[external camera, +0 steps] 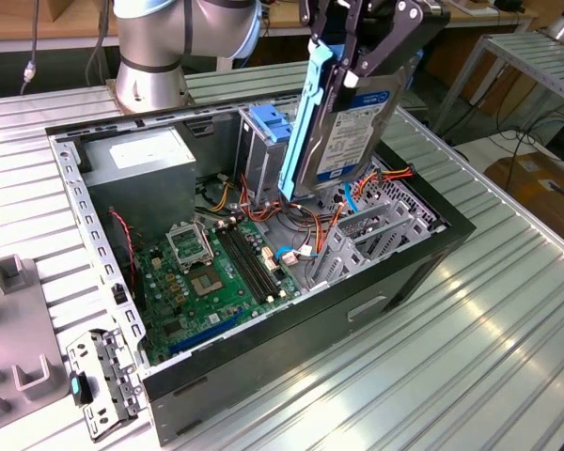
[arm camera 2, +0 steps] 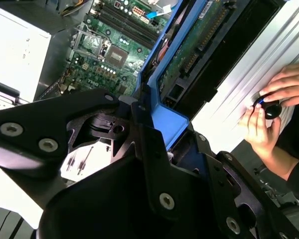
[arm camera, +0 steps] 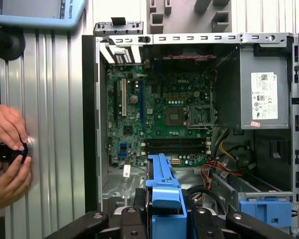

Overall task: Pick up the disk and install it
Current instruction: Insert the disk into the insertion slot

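Note:
The disk (external camera: 346,127) is a silver-grey drive with a white label and blue side rails. It hangs upright and tilted above the open computer case (external camera: 310,303), over the drive-bay end. My gripper (external camera: 362,58) is shut on its upper end. In the second wrist view the disk's green circuit-board side (arm camera 2: 199,45) runs away from the black fingers (arm camera 2: 139,124). In the first wrist view its blue rail (arm camera: 162,184) stands edge-on between the fingers (arm camera: 134,219), above the motherboard (arm camera: 164,119).
Inside the case are a grey power-supply box (external camera: 136,155), the green motherboard (external camera: 221,272), orange cables (external camera: 324,221) and a light-blue latch piece (external camera: 268,122). A person's hands (arm camera: 10,154) hold a black knob on the ribbed table beside the case. A loose metal bracket (external camera: 99,381) lies near the case's corner.

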Robot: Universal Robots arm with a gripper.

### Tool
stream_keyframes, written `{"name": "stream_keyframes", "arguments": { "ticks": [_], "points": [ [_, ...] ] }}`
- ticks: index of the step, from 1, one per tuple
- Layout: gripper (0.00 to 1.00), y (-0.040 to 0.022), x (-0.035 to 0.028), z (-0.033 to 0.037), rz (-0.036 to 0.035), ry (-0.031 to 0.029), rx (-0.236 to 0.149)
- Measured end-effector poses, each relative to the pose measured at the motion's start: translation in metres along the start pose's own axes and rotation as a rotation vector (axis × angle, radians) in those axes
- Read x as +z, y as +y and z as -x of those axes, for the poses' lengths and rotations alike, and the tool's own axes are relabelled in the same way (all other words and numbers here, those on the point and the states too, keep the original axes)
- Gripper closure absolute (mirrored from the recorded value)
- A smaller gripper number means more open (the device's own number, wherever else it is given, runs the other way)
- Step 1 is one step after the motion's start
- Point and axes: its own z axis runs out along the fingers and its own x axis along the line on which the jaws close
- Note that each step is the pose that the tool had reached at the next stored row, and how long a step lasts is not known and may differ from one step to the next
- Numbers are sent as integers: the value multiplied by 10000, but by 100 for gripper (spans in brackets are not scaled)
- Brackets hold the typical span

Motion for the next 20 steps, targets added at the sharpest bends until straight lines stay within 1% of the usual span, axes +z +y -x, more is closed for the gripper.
{"name": "stream_keyframes", "arguments": {
  "ticks": [2, 4, 6, 9, 11, 20],
  "points": [
    [63, -59, 0, 2, 0, 1, 1],
    [63, -135, 0, 4, 0, 2, 1],
    [63, -190, 0, 6, 0, 3, 0],
    [63, -243, 1, 8, -1, 5, 0],
    [63, -253, 1, 8, 0, 8, 1],
    [63, -255, 0, 8, 0, 8, 1]
  ]
}}
